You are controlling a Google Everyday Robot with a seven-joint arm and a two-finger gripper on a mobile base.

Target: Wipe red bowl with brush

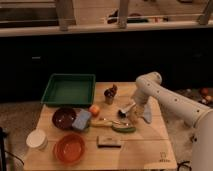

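A red-orange bowl [69,148] sits at the table's front left. A darker maroon bowl [64,117] sits behind it. The brush [109,121] lies on the table's middle, its slim pale handle pointing right and its small dark head towards the left. My gripper [136,106] hangs low over the table just right of the brush's handle end, at the end of the white arm [155,92] that comes in from the right. It is well to the right of both bowls.
A green tray [67,89] is at the back left. A blue sponge [81,120] and an orange fruit [94,110] lie beside the maroon bowl. A cup with utensils [110,95], a green item [123,128], a flat dark scrubbing block [109,142] and a white cup [36,139] are also on the table.
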